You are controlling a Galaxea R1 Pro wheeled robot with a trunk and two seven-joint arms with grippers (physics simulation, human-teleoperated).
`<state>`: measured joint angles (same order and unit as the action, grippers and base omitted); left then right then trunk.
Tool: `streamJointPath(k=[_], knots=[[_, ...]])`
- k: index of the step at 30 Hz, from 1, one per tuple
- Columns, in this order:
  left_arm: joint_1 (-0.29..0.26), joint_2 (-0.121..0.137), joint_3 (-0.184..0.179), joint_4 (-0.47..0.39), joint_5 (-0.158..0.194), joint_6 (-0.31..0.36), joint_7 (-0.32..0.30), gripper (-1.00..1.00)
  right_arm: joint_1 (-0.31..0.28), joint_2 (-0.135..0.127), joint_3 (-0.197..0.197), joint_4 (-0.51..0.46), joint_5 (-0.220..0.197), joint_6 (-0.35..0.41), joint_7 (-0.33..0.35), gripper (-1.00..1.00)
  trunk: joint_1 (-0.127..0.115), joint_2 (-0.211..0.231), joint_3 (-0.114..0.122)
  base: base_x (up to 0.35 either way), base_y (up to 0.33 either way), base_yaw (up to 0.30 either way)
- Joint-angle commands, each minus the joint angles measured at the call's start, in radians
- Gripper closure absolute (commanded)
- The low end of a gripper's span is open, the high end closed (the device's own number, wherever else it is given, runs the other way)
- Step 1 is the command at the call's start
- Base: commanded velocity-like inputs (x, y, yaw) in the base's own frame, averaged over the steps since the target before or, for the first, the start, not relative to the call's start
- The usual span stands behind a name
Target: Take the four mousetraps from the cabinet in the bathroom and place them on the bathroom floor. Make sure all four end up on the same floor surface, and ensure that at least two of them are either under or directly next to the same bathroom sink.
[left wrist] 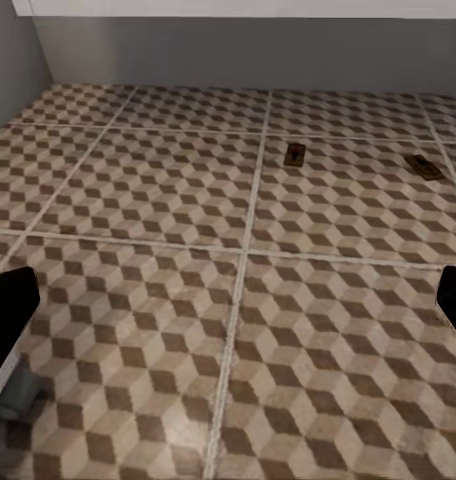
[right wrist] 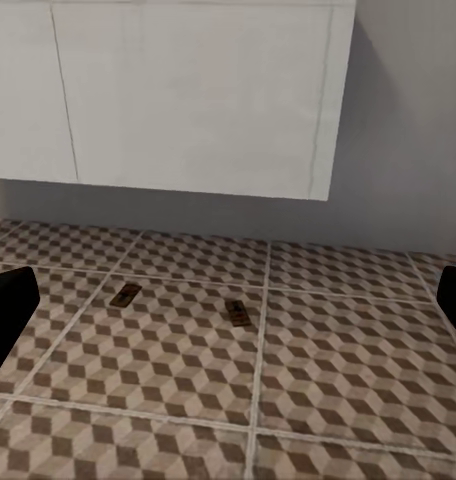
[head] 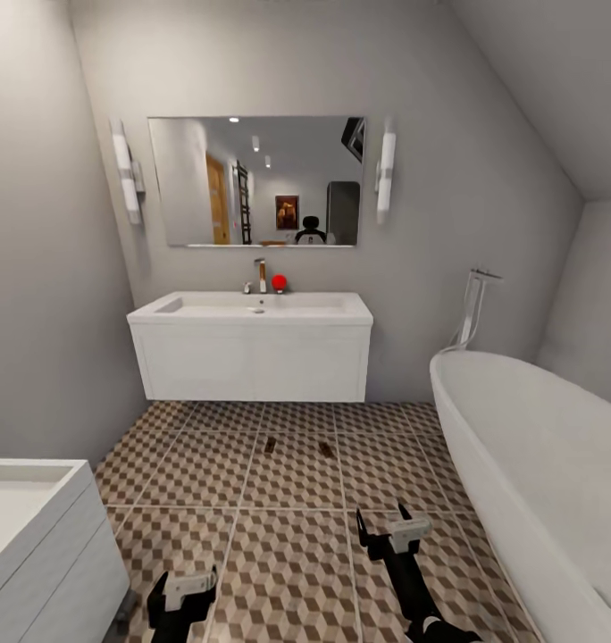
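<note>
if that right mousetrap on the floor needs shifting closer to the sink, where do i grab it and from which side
Come straight down from above on the right mousetrap and pinch across the board's narrower width, on its long edges. It lies flat on the bathroom floor, too thin for a sideways grab. It sits angled, so turn the right gripper to match. Its wire parts are too small to make out.

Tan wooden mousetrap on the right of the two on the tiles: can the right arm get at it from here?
Probably yes. The tan wooden mousetrap lies flat on bare cube-pattern tile floor, apart from its twin. The open right gripper has nothing between. Reach without moving closer is uncertain.
</note>
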<state>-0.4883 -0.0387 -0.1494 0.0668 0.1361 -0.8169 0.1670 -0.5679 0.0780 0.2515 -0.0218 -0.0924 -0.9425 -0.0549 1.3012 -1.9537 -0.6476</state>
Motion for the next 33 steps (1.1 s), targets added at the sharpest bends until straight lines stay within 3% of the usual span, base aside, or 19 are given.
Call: streamJointPath(k=[1, 14, 33], knots=[[-0.001, -0.002, -0.009, 0.002, 0.01, -0.01, 0.0, -1.0, 0.001, 0.0, 0.009, 0.001, -0.009, -0.004, -0.003, -1.0, -0.004, 0.007, 0.002, 0.0, 0.0, 0.0], [0.0, -0.04, -0.009, -0.015, 0.009, -0.029, -0.002, -1.0, 0.017, -0.009, 0.008, 0.002, -0.01, 0.0, -0.007, -1.0, -0.054, 0.098, 0.043, 0.0, 0.0, 0.0], [0.001, -0.041, -0.009, -0.012, 0.008, -0.03, -0.003, -1.0, 0.024, -0.02, 0.008, 0.002, -0.01, 0.001, -0.008, -1.0, -0.127, 0.231, 0.102, 0.0, 0.0, 0.0]])
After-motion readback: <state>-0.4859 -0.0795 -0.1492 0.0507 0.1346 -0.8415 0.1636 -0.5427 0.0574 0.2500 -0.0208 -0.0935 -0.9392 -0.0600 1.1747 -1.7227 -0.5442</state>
